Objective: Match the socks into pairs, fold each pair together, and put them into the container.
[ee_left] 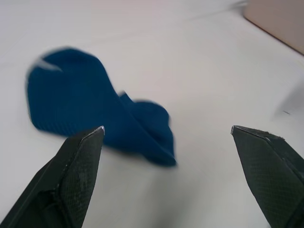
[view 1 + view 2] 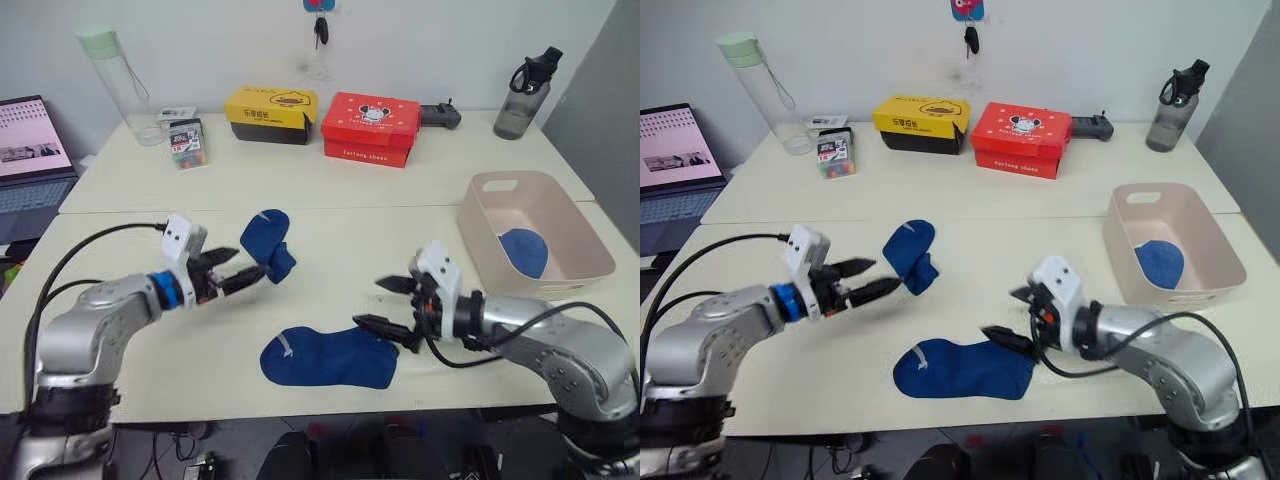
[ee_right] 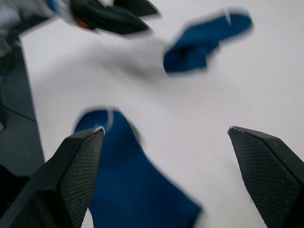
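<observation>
I am working with one blue bundle (image 2: pixel 524 252) already lying in the tub (image 2: pixel 590 262), which sits just beyond my right pincer (image 2: pixel 394 304). Two blue socks are waiting on the table (image 2: pixel 400 225): one (image 2: pixel 268 245) ahead of my left pincer (image 2: pixel 238 270), one (image 2: pixel 330 358) just under my right. Both pincers are hanging spread, grasping nothing. I am judging the job partly done.

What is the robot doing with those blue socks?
It is sorting socks into pairs. Two loose blue fabric socks lie on the pale table: a folded-over one just ahead of the open left gripper, and a flat one at the table's near edge beside the open right gripper. Neither gripper holds anything. A bundle of blue sock already sits in the pinkish-beige plastic tub.
</observation>
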`<state>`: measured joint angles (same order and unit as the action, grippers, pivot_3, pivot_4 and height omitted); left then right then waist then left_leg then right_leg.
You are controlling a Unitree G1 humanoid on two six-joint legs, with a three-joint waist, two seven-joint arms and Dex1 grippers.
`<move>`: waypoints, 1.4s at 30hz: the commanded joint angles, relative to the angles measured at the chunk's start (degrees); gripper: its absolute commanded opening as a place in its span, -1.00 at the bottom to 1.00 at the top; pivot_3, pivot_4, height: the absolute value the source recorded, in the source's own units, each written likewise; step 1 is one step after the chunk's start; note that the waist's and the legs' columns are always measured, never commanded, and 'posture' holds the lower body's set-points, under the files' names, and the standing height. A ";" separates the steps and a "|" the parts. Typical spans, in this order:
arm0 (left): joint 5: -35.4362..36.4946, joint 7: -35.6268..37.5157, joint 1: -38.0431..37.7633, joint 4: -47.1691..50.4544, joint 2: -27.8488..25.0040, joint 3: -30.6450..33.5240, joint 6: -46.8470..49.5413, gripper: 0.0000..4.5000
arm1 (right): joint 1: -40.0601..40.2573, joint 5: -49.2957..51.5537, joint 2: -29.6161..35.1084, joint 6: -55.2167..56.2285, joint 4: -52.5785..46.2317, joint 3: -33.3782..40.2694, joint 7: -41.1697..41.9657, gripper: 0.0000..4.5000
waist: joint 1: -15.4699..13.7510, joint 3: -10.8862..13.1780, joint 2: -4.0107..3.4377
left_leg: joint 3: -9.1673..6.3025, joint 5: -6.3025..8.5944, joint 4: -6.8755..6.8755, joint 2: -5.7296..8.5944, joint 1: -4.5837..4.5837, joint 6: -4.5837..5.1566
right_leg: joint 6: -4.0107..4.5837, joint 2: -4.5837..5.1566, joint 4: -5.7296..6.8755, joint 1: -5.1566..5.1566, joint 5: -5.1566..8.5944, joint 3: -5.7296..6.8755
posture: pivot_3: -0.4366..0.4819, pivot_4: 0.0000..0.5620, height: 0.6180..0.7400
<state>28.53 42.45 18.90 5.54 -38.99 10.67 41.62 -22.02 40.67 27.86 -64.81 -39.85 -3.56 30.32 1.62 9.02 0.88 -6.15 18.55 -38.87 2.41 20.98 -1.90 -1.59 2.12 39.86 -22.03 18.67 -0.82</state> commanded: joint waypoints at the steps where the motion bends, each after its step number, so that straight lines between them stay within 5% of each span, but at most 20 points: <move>1: -4.69 -3.27 3.37 -1.89 1.44 -4.25 -2.09 0.99 | -2.30 1.33 0.37 0.75 -0.46 -0.08 0.37 1.00 | -0.02 0.00 0.00 | 0.01 0.00 0.00 0.01 0.01 0.00 | 0.00 0.01 -0.03 -0.01 0.00 0.00 | -0.05 -0.47 1.00; 11: -13.82 -7.07 7.99 -12.98 4.63 -10.22 -7.42 0.99 | -2.57 0.91 1.41 2.10 0.16 -1.51 -0.10 1.00 | 0.25 0.01 0.01 | 0.02 0.00 -0.01 0.02 0.12 0.00 | 0.00 0.00 0.06 -0.18 0.00 -0.03 | -0.05 -0.47 1.00; 15: -14.39 -7.90 7.02 -13.43 4.75 -8.85 -7.50 0.59 | -2.18 0.95 1.28 2.58 0.20 -1.81 -0.33 1.00 | 0.17 0.01 0.02 | 0.01 0.00 -0.04 0.02 0.15 0.00 | 0.00 0.02 0.04 -0.18 0.00 -0.03 | -0.05 -0.47 1.00; 26: -13.28 -7.93 6.44 -13.36 4.98 -5.10 -9.94 -0.97 | -2.43 0.48 1.82 4.21 1.28 -2.94 0.11 1.00 | 0.14 0.01 0.02 | -0.01 0.00 -0.04 0.02 0.15 0.00 | 0.00 0.02 0.04 -0.18 0.00 -0.02 | -0.05 -0.47 1.00; 33: -8.83 -2.08 7.36 -10.31 5.65 -3.52 -13.90 -0.99 | -1.95 0.73 2.11 4.36 0.99 -2.81 -0.17 1.00 | 0.12 0.01 0.02 | -0.01 0.00 -0.04 0.02 0.16 -0.01 | 0.00 0.02 0.03 -0.18 0.00 -0.02 | -0.05 -0.47 1.00; 42: -12.74 13.13 7.77 -4.79 6.23 -18.99 -21.46 -0.99 | -1.25 0.81 4.82 4.43 0.85 -1.20 0.07 1.00 | 0.00 0.01 0.02 | 0.01 0.00 -0.05 0.04 0.18 -0.01 | 0.00 0.05 0.00 -0.14 -0.01 -0.02 | -0.05 -0.47 1.00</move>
<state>16.56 54.22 25.59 -0.17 -32.67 -7.62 22.22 -23.20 41.27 32.41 -61.64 -37.63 -6.23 30.05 1.62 9.03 0.90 -6.14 18.55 -38.92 2.45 21.16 -1.91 -1.60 2.17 39.86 -22.17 18.66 -0.85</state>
